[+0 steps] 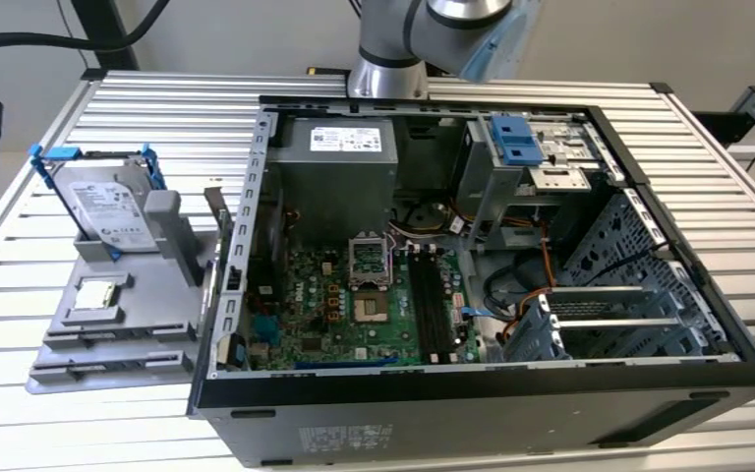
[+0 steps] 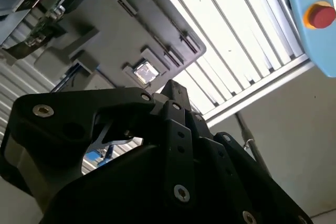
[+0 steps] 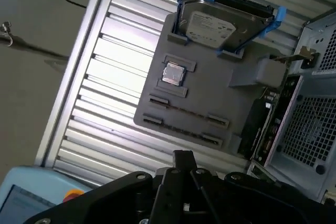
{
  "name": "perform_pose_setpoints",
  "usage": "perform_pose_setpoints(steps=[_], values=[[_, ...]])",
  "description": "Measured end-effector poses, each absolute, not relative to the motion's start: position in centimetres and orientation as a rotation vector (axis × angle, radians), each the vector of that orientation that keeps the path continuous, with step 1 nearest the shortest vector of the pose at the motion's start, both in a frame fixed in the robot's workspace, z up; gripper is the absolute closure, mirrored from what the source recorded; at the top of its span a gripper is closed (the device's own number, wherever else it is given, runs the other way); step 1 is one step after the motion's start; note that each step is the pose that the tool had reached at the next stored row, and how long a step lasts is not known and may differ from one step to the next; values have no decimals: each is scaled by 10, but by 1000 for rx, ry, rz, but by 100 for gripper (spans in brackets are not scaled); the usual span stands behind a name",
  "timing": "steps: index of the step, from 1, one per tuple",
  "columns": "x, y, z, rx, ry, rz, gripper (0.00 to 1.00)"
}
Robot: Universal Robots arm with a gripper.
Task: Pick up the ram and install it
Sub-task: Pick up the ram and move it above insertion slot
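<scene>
Ram cannot be singled out with certainty; the thin sticks in the long slotted holders at the grey tray's (image 1: 148, 305) 6 o'clock edge may be it; on the tray a hard drive (image 1: 105, 208) in a blue bracket is leaned at 12 o'clock and a small chip (image 1: 97, 293) is seated near the centre; further right, black memory slots (image 1: 428, 295) are seen on the motherboard (image 1: 312, 295); in both wrist views the gripper (image 2: 173, 90) (image 3: 184, 157) is seen drawn narrow, nothing held, above the tray.

Picture edges cut off the arm (image 1: 391, 44) and most of the tool (image 3: 184, 158)
</scene>
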State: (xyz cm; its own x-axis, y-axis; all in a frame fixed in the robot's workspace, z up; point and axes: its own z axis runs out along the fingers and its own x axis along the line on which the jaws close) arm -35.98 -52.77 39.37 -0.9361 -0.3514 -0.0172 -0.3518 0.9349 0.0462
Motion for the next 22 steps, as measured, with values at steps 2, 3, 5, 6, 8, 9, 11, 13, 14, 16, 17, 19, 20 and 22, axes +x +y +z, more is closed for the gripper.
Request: perform_pose_setpoints(steps=[2, 3, 5, 6, 8, 9, 11, 13, 14, 16, 17, 19, 20, 22], values=[[-360, -528, 394, -604, 3074, 75, 100], [-360, -528, 394, -624, 3070, 74, 100], [-360, -528, 395, -666, 3062, 72, 100], [-360, -528, 395, -686, 3058, 72, 100], [-360, -528, 395, -734, 3048, 72, 100], [-360, -528, 396, -760, 3042, 72, 100], [-360, -528, 396, -812, 3030, 72, 100], [-360, -528, 396, -866, 3015, 72, 100], [-360, -528, 396, -894, 3008, 72, 100], [-360, -528, 396, -947, 2992, 72, 100], [-360, -528, 396, -976, 2983, 72, 100], [-360, -528, 396, -1030, 2966, 72, 100], [-360, -528, 396, -1057, 2957, 72, 100], [-360, -528, 396, -1110, 2938, 72, 100]])
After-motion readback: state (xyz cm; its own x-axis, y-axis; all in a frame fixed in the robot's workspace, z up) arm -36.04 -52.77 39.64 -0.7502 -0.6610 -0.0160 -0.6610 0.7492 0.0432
